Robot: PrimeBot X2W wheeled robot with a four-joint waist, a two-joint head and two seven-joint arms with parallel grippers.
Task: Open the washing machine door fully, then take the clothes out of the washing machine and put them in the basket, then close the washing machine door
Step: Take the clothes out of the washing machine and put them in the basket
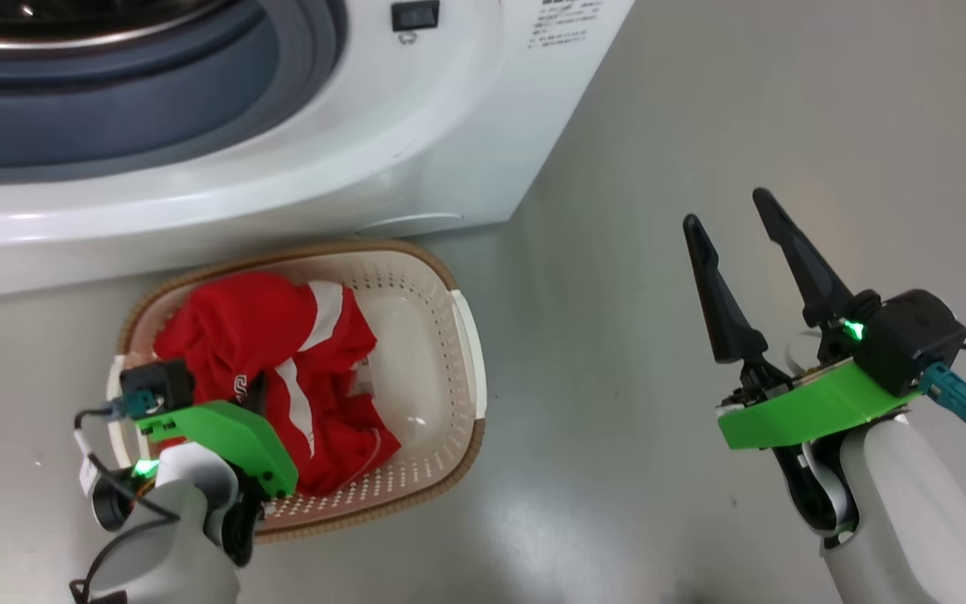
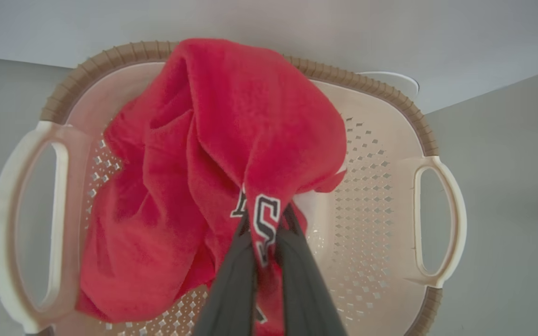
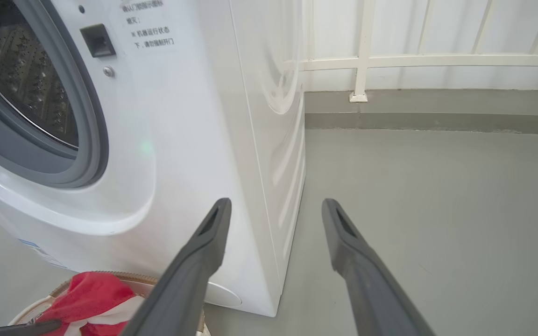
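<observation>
The red and white clothes [image 1: 248,335] lie in the cream basket [image 1: 449,277], which stands on the floor against the white washing machine [image 1: 416,168]. My left gripper [image 1: 252,394] points down into the basket. In the left wrist view this gripper [image 2: 264,214] is shut on a fold of the red jersey [image 2: 231,130] that bears white lettering. My right gripper [image 1: 728,210] hangs open over bare floor, right of the basket, holding nothing. The right wrist view shows its fingers [image 3: 276,205] spread before the machine's corner, beside the grey ring and steel drum [image 3: 26,93]. The washing machine door is out of view.
Grey floor [image 1: 617,294] stretches free to the right of the machine and basket. A white railing [image 3: 362,60] on a low kerb bounds the far side. The basket's brown rim [image 2: 376,88] and white side handles [image 2: 437,224] surround the garment.
</observation>
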